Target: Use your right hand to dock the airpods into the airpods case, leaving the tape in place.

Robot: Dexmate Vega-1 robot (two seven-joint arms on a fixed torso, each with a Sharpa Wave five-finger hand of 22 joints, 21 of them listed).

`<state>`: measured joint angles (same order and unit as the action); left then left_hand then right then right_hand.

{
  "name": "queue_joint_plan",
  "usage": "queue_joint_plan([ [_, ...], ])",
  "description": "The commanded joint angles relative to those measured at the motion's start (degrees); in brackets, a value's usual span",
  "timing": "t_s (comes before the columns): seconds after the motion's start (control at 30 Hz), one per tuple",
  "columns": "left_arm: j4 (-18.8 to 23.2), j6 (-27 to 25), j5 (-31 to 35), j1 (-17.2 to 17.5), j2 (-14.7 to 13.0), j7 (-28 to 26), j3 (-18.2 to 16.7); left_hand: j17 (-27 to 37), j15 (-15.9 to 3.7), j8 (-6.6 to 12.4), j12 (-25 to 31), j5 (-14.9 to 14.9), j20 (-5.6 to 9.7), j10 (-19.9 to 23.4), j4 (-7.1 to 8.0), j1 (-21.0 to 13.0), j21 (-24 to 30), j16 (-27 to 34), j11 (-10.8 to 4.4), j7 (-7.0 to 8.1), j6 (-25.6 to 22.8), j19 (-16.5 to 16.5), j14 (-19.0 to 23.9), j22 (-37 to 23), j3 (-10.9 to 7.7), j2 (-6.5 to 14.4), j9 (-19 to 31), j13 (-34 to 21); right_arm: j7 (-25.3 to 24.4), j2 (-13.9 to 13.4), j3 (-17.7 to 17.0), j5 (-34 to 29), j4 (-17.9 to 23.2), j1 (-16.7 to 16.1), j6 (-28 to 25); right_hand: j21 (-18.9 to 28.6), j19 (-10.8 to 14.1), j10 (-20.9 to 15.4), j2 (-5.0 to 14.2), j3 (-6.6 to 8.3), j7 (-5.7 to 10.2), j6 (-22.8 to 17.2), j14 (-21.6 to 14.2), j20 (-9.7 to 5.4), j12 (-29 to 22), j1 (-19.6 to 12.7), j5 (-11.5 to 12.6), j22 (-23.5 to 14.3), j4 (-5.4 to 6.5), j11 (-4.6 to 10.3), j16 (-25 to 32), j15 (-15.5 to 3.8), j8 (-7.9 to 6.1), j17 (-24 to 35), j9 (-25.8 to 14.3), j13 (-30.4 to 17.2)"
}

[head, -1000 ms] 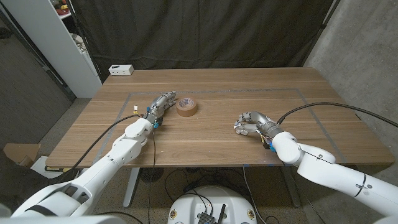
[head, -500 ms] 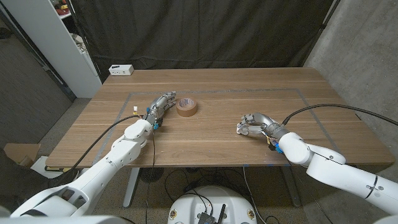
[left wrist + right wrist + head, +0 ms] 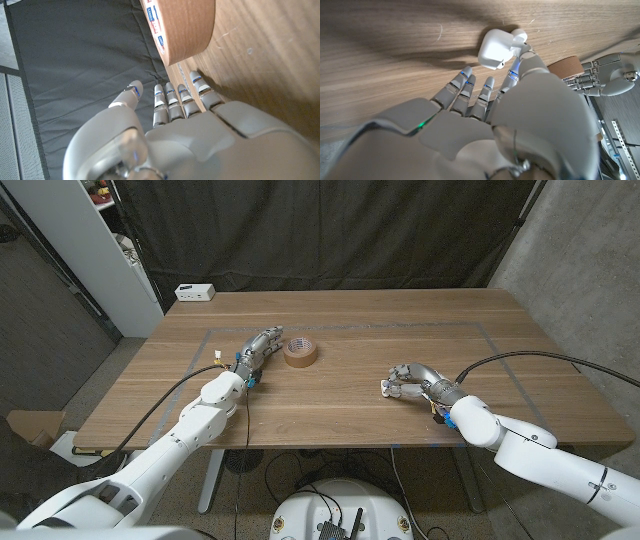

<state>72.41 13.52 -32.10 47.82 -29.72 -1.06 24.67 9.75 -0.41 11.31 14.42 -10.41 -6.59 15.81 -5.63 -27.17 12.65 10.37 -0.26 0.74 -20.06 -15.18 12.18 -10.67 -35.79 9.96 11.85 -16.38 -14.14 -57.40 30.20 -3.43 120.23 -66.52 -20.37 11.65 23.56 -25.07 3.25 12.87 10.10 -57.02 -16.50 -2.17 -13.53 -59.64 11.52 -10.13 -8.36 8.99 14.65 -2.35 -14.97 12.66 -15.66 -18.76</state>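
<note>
Right hand (image 3: pixel 485 125) fingers curl beside the white airpods case (image 3: pixel 496 48), holding nothing; seat the earbud squarely. Left hand (image 3: pixel 200 135) lies released, fingertips near the tape (image 3: pixel 180 25).

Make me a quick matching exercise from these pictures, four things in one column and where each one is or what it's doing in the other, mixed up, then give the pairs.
Things
1. tape
2. airpods case
3. left hand
4. white box

Places or states
A. at the table's far left corner
B. lid open, at the right hand's fingertips
C. brown roll lying on the table, left of centre
D. fingers stretched out beside the tape, holding nothing

Pairs: 1-C, 2-B, 3-D, 4-A
</note>
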Motion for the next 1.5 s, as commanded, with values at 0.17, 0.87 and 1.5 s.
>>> queue_joint_plan([
  [0.17,-2.60,0.12,-0.17,-1.76,0.81,1.43,0.45,0.11,-0.26,0.08,-0.02,-0.26,0.33,0.42,-0.31,-0.24,0.24,0.08,0.05,0.32,0.15,-0.46,0.14,-0.19,-0.21,0.00,0.19,-0.05,-2.43,0.57,-1.78,-1.80,1.18,-2.92,1.02,-0.15,-0.48,-0.39,0.56,0.30,-0.27,-0.23,-0.83,-0.07,-0.05,-0.79,0.56,-0.06,-0.39,0.50,0.23,-9.88,0.10,0.24,-0.15,-0.17],
  [0.87,-3.54,0.10,-0.18,-2.34,1.41,1.90,0.87,0.09,-0.36,0.09,-0.10,-0.28,0.33,0.34,-0.40,-0.37,0.21,0.07,-0.03,0.24,0.28,-0.46,0.11,-0.20,-0.19,0.00,0.19,-0.01,-7.99,4.61,-4.97,-0.40,1.06,-7.77,3.18,0.01,0.01,-1.18,0.20,0.58,-0.80,-0.64,-1.67,0.46,-0.23,-0.46,0.58,-0.01,-0.19,0.39,0.16,-9.65,-0.09,0.38,-0.07,-0.39],
  [1.5,-2.78,-0.53,0.42,-2.72,1.41,1.35,1.24,0.10,-0.33,0.15,-0.11,-0.29,0.33,0.39,-0.42,-0.41,0.19,0.08,0.07,0.29,0.21,-0.47,0.07,-0.20,-0.16,0.03,0.19,0.02,-13.19,9.91,-4.38,-0.75,-1.61,-9.44,6.57,0.00,0.14,-0.48,-0.20,0.73,-0.83,-0.36,-1.26,1.17,0.16,-0.08,0.58,-0.01,-0.14,-0.13,-0.26,-9.38,0.01,0.51,0.01,-0.56],
])
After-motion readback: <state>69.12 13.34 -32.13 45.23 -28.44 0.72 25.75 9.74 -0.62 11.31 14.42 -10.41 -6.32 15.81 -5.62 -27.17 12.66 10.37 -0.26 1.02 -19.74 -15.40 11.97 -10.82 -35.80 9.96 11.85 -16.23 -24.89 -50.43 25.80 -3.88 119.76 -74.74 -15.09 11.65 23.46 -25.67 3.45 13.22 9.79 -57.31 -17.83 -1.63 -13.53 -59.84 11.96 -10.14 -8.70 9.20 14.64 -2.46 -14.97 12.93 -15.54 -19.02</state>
